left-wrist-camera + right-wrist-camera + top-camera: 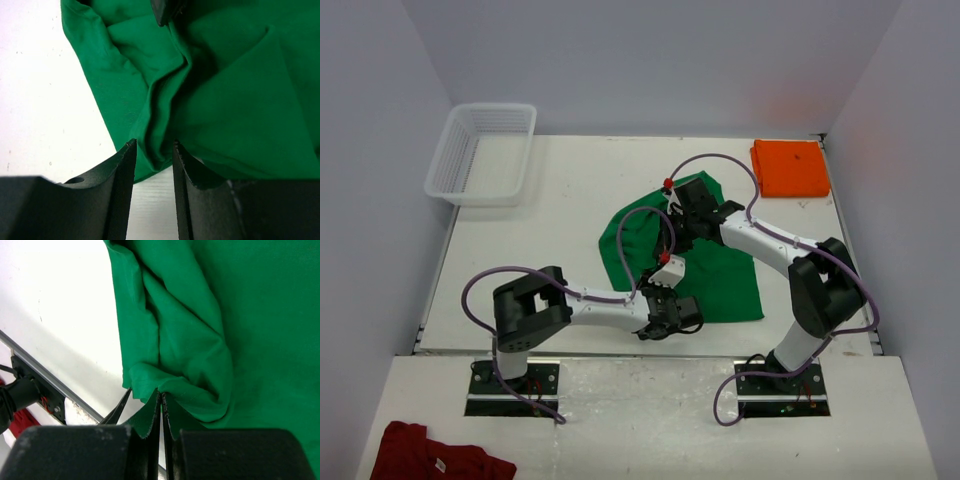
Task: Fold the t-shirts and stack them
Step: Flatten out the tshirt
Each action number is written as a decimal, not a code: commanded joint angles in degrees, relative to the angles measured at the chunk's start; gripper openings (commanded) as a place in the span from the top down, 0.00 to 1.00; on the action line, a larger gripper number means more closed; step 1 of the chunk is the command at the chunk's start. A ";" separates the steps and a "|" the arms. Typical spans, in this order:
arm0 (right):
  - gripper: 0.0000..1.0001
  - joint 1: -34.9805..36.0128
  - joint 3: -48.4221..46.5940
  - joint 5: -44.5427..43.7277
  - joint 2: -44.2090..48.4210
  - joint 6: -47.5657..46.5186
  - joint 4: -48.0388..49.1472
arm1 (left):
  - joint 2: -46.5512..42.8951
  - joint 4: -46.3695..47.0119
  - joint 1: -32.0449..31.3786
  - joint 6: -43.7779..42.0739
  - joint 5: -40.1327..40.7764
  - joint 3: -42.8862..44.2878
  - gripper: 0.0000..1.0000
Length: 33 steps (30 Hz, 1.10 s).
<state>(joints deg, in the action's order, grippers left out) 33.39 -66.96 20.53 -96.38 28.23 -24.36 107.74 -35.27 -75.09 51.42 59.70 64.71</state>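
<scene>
Three t-shirts are in view, and only the green t-shirt (720, 275) is being worked. The orange t-shirt (790, 168) lies folded flat at the far right corner, well beyond both sets of jaws. It looks finished and waiting for its partner.

Right gripper (161, 407): jaws together, clamped on a thin edge of the green cloth. The fabric bunches in soft folds directly ahead of the fingertips. Judged purpose: to hold or lift an edge of the shirt for a fold.

Left gripper (154, 150): jaws apart, straddling a raised ridge at the shirt's near hem. Cloth sits between the fingertips, with bare table showing in the gap behind it. No pinch is evident. Judged purpose: lining up a second hold.

Edges and room: each wrist view shows bare table to one side of the jaws, which leaves space to draw cloth across. The near table edge runs just behind the left jaws, so there is little room that way. The basket (483, 152) stands well apart and is no obstruction. The shirt is crumpled, so folding appears to be at an early stage.
</scene>
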 commanded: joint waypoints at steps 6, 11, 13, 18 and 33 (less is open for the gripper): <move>1.00 0.36 -0.19 1.61 1.28 -0.90 1.42 | 0.27 4.24 2.23 -1.76 1.21 -2.04 0.65; 1.00 0.36 -0.36 1.61 1.19 -0.81 1.60 | 0.27 5.21 2.76 -2.11 0.41 -2.74 0.68; 1.00 0.36 -0.45 1.70 1.02 -0.81 1.51 | -0.16 5.21 2.84 -1.94 0.15 -3.09 0.73; 1.00 0.36 -0.45 1.79 0.84 -0.63 1.86 | -1.31 5.56 2.76 -1.50 -0.37 -4.24 0.83; 1.00 0.36 -6.86 -7.96 -1.53 -3.79 -6.13 | -14.83 -13.24 2.84 8.78 0.41 -4.15 1.00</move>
<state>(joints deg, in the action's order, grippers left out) 33.45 -69.47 17.37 -97.25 26.79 -27.49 99.59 -40.75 -72.60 55.05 58.13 60.34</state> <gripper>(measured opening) 0.004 0.005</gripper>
